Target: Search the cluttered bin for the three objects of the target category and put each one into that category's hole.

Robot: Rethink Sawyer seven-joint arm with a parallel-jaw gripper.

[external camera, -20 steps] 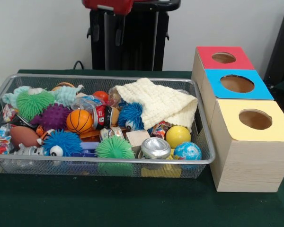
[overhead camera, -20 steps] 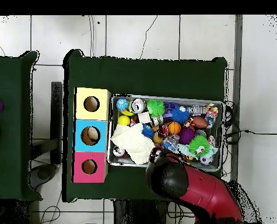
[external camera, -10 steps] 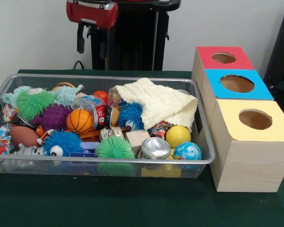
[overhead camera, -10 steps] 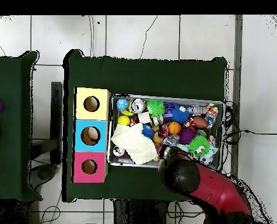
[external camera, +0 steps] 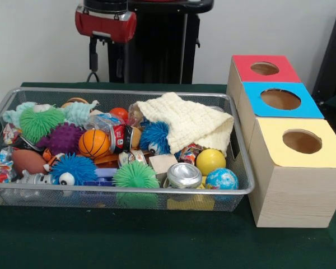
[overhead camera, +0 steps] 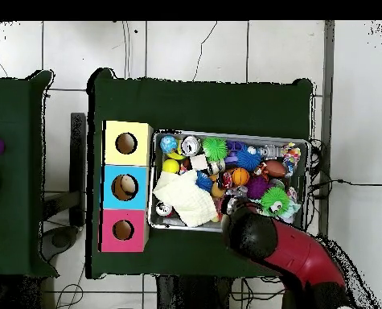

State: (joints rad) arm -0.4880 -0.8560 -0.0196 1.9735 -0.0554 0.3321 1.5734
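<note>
The wire mesh bin [external camera: 129, 190] is packed with toys; in the overhead view its rim [overhead camera: 230, 134] shows at the table's middle. One wrinkly clear packet [external camera: 103, 120] showing blue and white lies behind the orange basketball [external camera: 93, 143], beside the red can [external camera: 122, 138]. Another bit of clear plastic [external camera: 135, 114] sits at the cream cloth's left edge. I cannot pick out a third packet. My gripper [external camera: 106, 63] hangs open and empty above the bin's far rim, left of centre. In the overhead view my arm's head [overhead camera: 250, 233] covers it.
Three wooden boxes with holes stand right of the bin: red top [external camera: 265, 68], blue top [external camera: 280, 100], yellow top [external camera: 301, 142]. A cream cloth [external camera: 187, 120] covers the bin's far right. Spiky balls, a silver can [external camera: 184, 175] and a yellow ball [external camera: 210, 161] fill the bin.
My gripper has moved left and down in the front view, still above the bin's far rim. The bin's contents have not moved.
</note>
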